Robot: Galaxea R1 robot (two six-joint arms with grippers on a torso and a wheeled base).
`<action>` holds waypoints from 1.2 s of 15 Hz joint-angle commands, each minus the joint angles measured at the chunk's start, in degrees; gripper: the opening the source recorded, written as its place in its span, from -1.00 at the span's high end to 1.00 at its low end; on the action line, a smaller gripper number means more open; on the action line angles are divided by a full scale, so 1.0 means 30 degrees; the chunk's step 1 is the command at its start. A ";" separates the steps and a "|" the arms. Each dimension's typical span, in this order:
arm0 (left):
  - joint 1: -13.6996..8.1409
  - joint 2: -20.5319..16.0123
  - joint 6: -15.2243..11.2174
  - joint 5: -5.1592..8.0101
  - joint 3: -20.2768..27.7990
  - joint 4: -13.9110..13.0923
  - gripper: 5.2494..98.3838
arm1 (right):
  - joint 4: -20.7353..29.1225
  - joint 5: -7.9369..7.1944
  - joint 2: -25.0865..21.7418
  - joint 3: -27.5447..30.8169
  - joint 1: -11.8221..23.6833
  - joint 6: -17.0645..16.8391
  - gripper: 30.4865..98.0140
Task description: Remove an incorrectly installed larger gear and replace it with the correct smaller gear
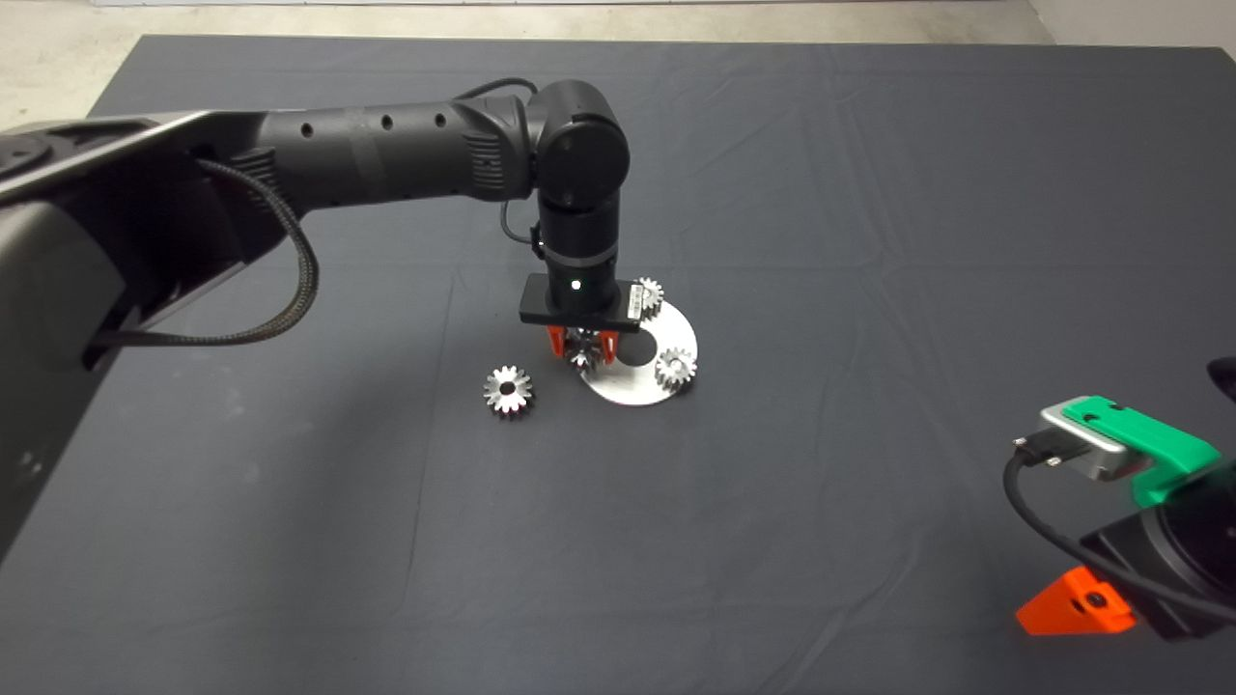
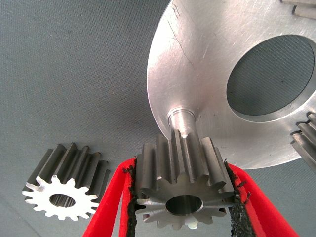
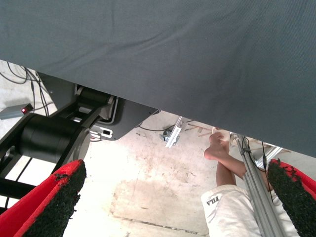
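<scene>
Left gripper (image 2: 182, 197) clamps smaller gear (image 2: 181, 183) between pads, just above bare peg (image 2: 180, 120) on round plate (image 2: 207, 74); head view hides most of it. Larger gear (image 1: 508, 391) lies on mat (image 1: 869, 241) beside plate. Two plate gears cut off in wrist view. Right gripper (image 1: 1110, 541) parked at lower right, fingers wide apart.

The larger gear (image 2: 182, 182) looked like dull grey machined steel; beside it, the disc (image 2: 207, 84) was brushed, scratched aluminium, and the mat (image 1: 869, 193) matt woven cloth.
</scene>
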 commanded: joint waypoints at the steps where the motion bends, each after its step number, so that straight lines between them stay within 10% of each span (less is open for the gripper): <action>1: -0.0149 0.0006 0.0095 0.0680 -0.0228 0.0337 0.34 | 0.0587 -0.1128 0.0038 0.0060 0.0200 0.0062 -0.97; 18: -0.0267 0.0006 0.0066 0.0563 -0.0173 0.0337 0.33 | 0.0587 -0.1128 0.0038 0.0060 0.0200 0.0062 -0.97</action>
